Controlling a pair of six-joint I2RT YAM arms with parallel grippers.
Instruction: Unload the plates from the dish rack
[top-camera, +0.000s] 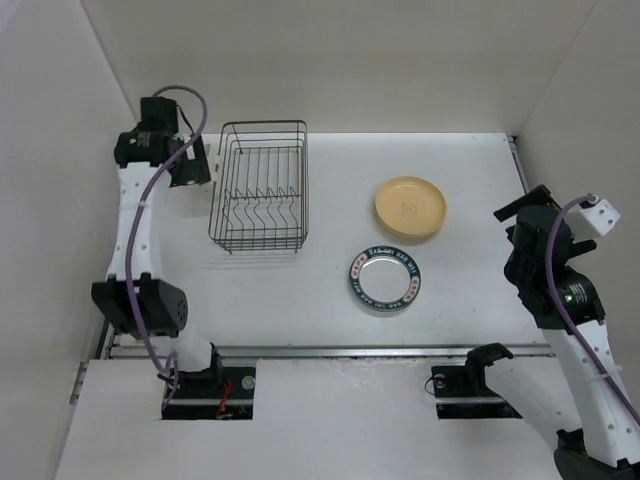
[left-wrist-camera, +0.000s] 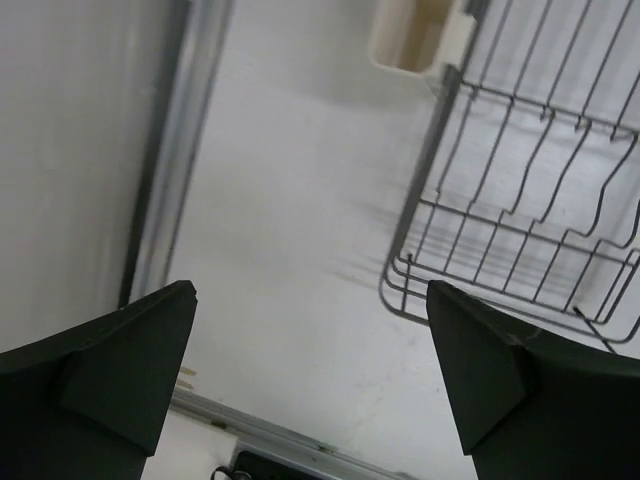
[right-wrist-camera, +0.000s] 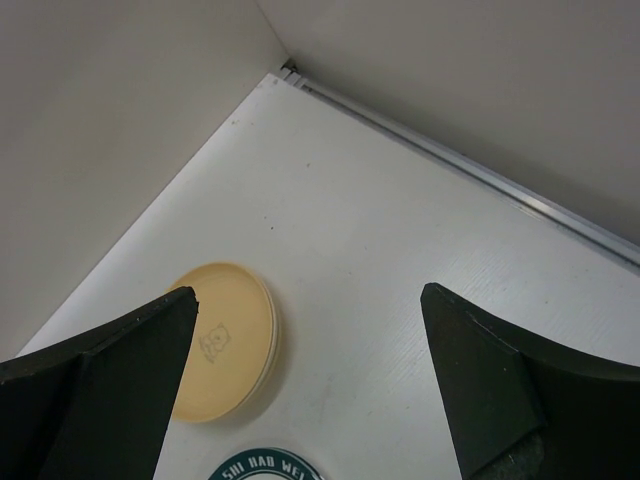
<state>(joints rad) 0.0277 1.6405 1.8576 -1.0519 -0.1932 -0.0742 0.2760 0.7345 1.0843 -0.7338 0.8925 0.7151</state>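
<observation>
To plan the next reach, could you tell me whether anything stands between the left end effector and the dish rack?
One thing does: the open left end effector hangs beside the dish rack, with a cream holder on the rack's side between. The rack looks empty.

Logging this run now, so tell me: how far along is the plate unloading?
Done: the dish rack shows no plates between its tines, and a tan plate and a patterned plate lie flat on the table to its right. In hand: nothing; the left gripper and right gripper are open and empty. Left: apparently nothing, though plates stacked under the tan one cannot be ruled out.
</observation>
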